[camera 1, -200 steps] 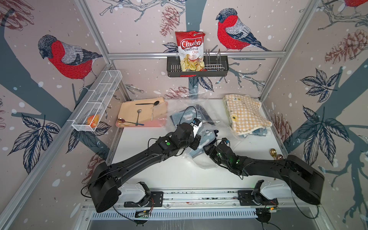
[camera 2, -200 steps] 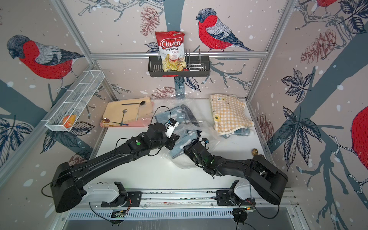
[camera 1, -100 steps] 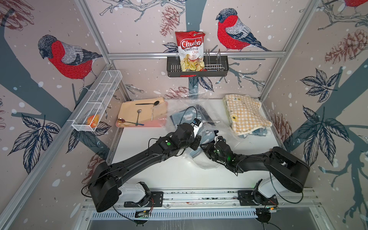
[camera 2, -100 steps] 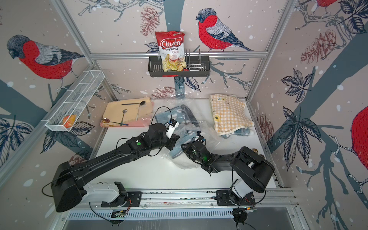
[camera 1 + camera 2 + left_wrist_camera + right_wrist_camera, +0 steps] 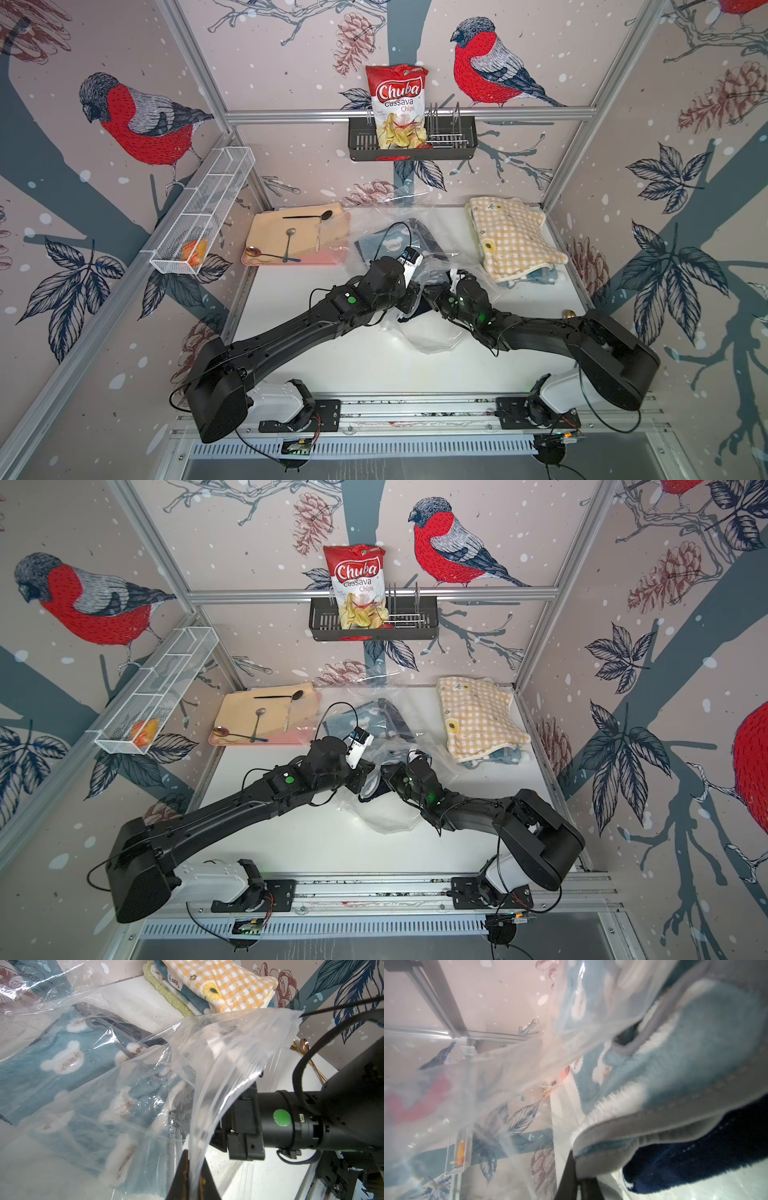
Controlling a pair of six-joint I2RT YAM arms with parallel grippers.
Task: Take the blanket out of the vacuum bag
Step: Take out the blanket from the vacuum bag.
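While the left pincer (image 5: 192, 1158) is clenched on the vacuum bag (image 5: 228, 1047) at its open lip and the right pincer (image 5: 578, 1174) grips the blanket (image 5: 695, 1053) by its grey hem, the pull-out looks barely begun. The blanket lies mostly inside, in the middle of the counter (image 5: 332, 357). Next, I judge, the right should draw back while the left anchors the plastic. The blanket reads "Happy"; the red packet (image 5: 398, 104) reads "Chuba Cassava Chips".

The white desk (image 5: 353, 365) carries a pink tray (image 5: 324, 262), a crinkly transparent plastic vacuum bag (image 5: 428, 338) and folded yellow-checked cloths (image 5: 511, 237).
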